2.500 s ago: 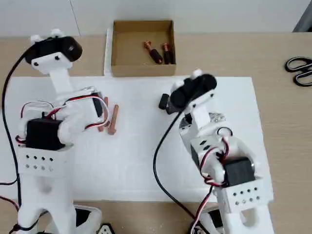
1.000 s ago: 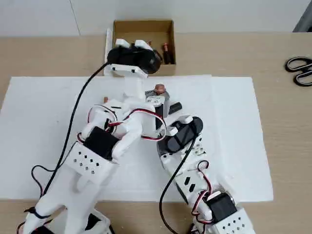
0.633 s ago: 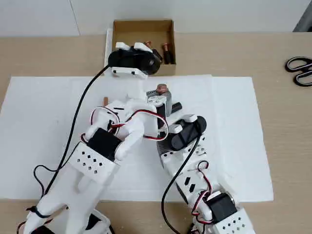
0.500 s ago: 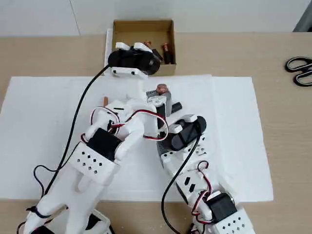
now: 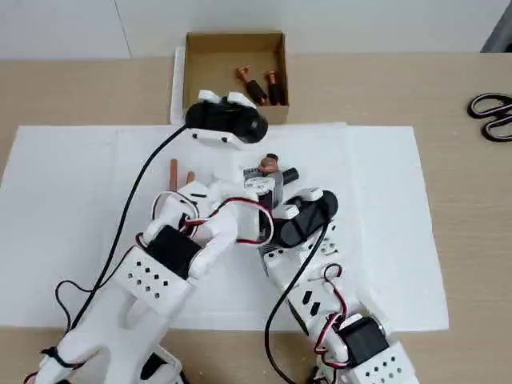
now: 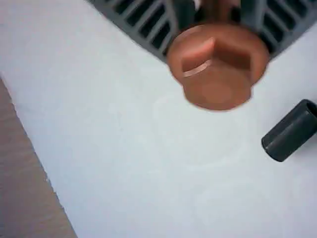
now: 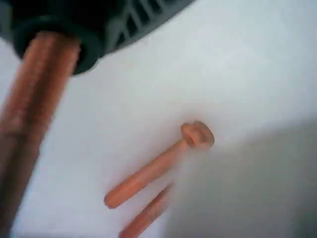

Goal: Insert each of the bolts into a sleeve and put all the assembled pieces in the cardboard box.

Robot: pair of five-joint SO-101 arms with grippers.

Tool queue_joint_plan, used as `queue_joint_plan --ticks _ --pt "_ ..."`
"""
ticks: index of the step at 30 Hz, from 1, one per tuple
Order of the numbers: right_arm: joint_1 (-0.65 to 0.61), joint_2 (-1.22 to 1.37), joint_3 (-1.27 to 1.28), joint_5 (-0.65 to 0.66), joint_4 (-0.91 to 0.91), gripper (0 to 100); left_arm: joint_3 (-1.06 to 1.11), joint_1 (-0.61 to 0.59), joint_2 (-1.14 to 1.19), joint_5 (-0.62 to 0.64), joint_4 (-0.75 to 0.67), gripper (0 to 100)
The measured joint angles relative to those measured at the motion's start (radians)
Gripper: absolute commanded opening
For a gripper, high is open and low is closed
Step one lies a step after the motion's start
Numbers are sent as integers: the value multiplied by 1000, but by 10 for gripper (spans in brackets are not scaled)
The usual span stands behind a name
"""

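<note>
The left claw (image 6: 218, 11) grips a bolt (image 6: 218, 69) by its head; the right claw (image 7: 59, 17) is closed on a sleeve (image 7: 86, 52) holding a copper shaft (image 7: 25, 139).

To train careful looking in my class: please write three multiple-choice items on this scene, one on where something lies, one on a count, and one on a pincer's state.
1. Where do the scissors lie? A on a shelf; B on a chair; C on the bare table.
2. How many bolt-and-sleeve pieces lie in the cardboard box? A none; B two; C four.
3. What state is the left pincer in? A open and empty; B shut on a bolt; C shut on the scissors.
Key: 1 C, they lie on bare wood. 2 B, two lie side by side inside. 3 B, its fingers clamp the bolt's head, while the right pincer holds a sleeve.
</note>
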Motion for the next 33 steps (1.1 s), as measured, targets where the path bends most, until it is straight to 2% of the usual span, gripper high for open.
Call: queue_joint_plan --ticks 19,33 --pt "0 2 5 0 2 4 71 9 -23 2 -17 5" --pt "0 3 6 -3 2 4 69 15 -28 2 86 5"
